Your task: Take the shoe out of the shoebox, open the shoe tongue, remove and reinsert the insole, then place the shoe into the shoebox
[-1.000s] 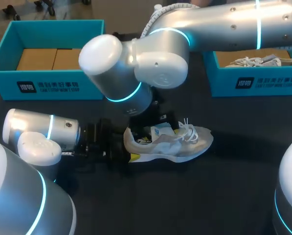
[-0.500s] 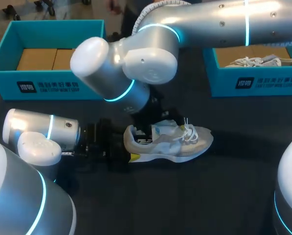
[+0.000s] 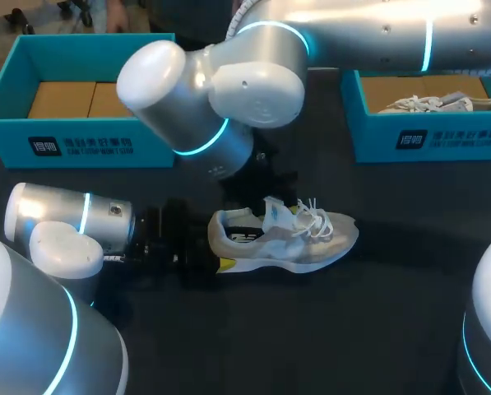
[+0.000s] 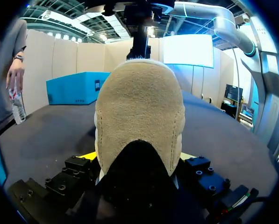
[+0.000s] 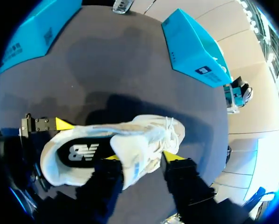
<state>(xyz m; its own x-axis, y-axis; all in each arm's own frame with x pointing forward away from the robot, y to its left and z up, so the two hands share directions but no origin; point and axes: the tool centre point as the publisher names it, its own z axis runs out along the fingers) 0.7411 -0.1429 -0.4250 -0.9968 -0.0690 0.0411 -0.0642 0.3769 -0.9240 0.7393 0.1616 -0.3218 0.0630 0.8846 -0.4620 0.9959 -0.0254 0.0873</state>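
A pale beige sneaker (image 3: 286,240) lies on its sole on the dark table, toe pointing right. My left gripper (image 4: 138,158) is at table level behind it. Its yellow-tipped fingers (image 4: 89,156) press both sides of the suede heel (image 4: 139,116), so it is shut on the shoe. My right gripper (image 5: 140,157) hangs over the shoe's opening, shut on the white tongue (image 5: 135,161), which stands pulled up and back. Behind the tongue the dark insole (image 5: 81,151) shows inside the shoe. In the head view the right arm's big elbow hides most of that gripper.
A teal shoebox (image 3: 81,144) with cardboard inside stands at the back left. A second teal box (image 3: 426,140) at the back right holds another pale shoe (image 3: 442,103). Bare dark table lies in front of and to the right of the sneaker.
My right gripper rose from the shoe's opening, its fingers closed on the tongue, and the tongue now stands lifted. The left gripper and the shoe kept their place.
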